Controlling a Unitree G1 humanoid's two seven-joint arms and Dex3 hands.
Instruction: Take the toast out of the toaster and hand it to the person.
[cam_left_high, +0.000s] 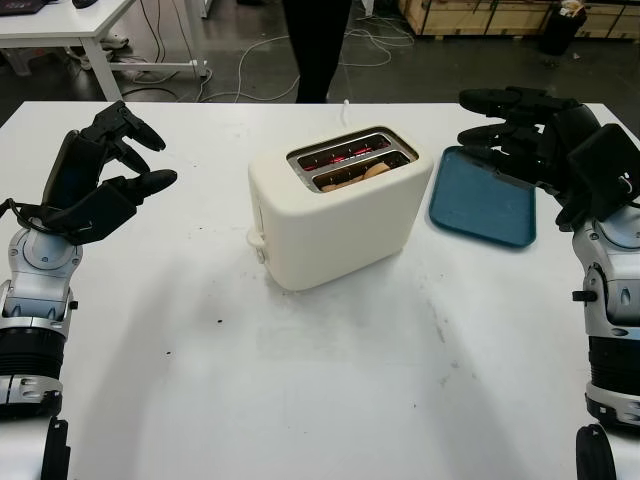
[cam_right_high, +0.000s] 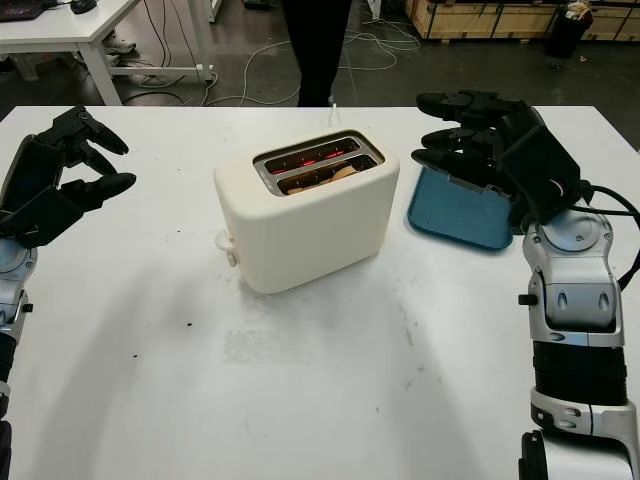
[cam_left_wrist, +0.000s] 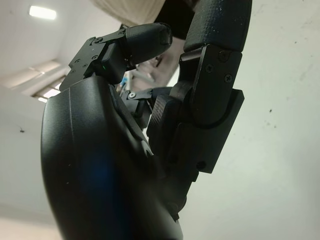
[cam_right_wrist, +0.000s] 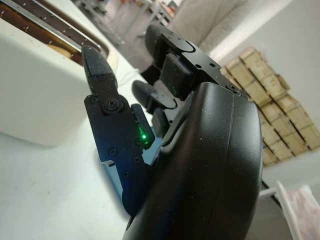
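Left eye view showed two tables (cam_left_high: 300, 400), one cream toaster (cam_left_high: 335, 215), one blue tray (cam_left_high: 482, 208), one person (cam_left_high: 318, 45) behind. Toast (cam_left_high: 362, 173) sat deep between glowing elements; fingers might knock the toaster or scorch. Left hand (cam_left_high: 105, 185) and right hand (cam_left_high: 520, 130) hovered empty, apart.

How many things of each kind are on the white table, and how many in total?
Toaster: 1
Toast in the toaster's near slot: 1
Blue tray: 1
Total: 3
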